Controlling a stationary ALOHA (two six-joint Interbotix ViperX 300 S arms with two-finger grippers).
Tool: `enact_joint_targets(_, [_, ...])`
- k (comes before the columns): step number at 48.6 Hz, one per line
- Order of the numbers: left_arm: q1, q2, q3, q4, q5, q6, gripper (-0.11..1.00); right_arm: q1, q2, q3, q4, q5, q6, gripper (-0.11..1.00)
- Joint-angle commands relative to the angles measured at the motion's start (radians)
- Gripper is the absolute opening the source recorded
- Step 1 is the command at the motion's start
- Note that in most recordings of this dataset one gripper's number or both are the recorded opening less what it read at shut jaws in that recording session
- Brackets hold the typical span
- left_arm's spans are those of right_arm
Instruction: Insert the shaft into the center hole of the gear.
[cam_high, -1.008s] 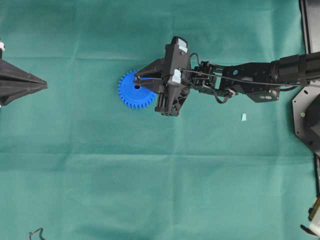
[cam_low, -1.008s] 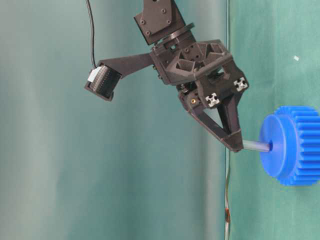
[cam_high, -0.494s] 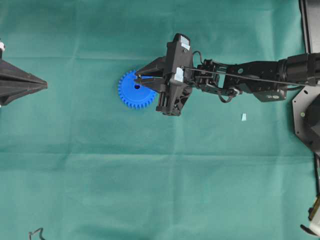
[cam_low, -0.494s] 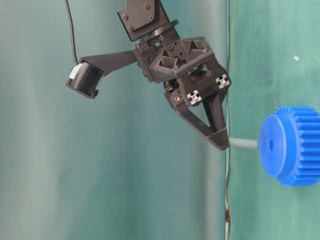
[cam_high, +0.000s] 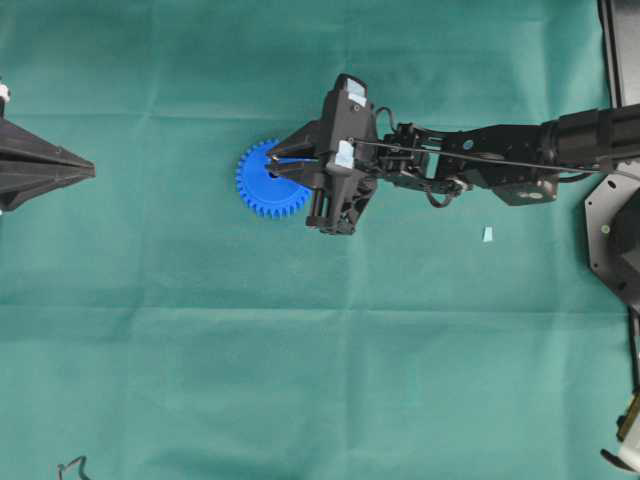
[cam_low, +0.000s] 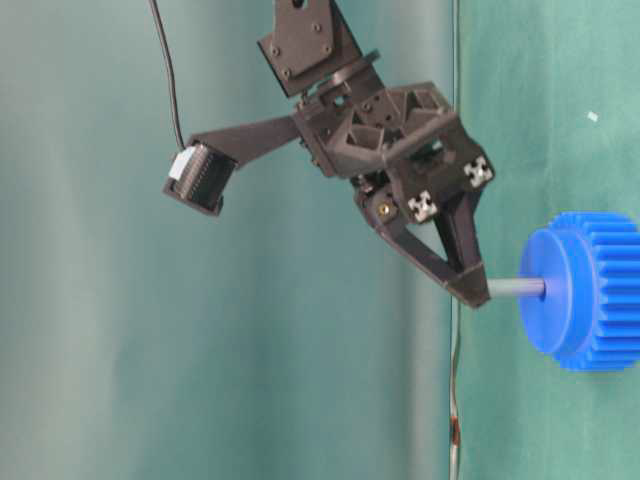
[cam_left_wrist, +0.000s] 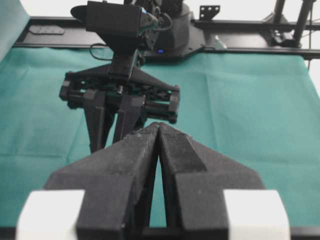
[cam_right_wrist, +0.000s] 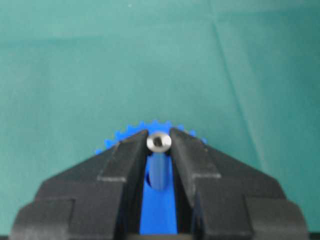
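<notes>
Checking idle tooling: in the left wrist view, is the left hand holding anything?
No. The left hand has its fingers pressed together at the tips with nothing between them.

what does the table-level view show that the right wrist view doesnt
Only the table-level view shows the shaft side-on, its far end meeting the hub of the gear at the middle, plus the whole outside of the right tool and the camera mounted on it.

Only the right wrist view looks down the pin's axis: its round silvery end face sits pinched between the two black fingers, with gear teeth fanning out behind.

Both show the right tool shut on the shaft, lined up with the blue gear on the green cloth.
</notes>
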Motion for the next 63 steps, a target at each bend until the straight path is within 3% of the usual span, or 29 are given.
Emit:
enact_joint_targets(1, [0.002,0.003,-0.025,0.002,-0.006,0.0,0.0,0.0,-0.002,-0.025,0.002,-0.005,0.002,0.16])
enact_joint_targets(55, [0.002,0.003,-0.025,0.003,0.003,0.002,0.0,0.011,0.049,-0.018,0.009,-0.021,0.005,0.17])
enact_joint_targets(59, [0.002,0.003,-0.025,0.003,0.005,0.002,0.0,0.011,0.041,-0.02,0.009,-0.028,0.005,0.31])
enact_joint_targets(63, [0.002,0.003,-0.026,0.003,0.006,0.002,0.0,0.011,0.025,-0.02,0.009,-0.028,0.005,0.57])
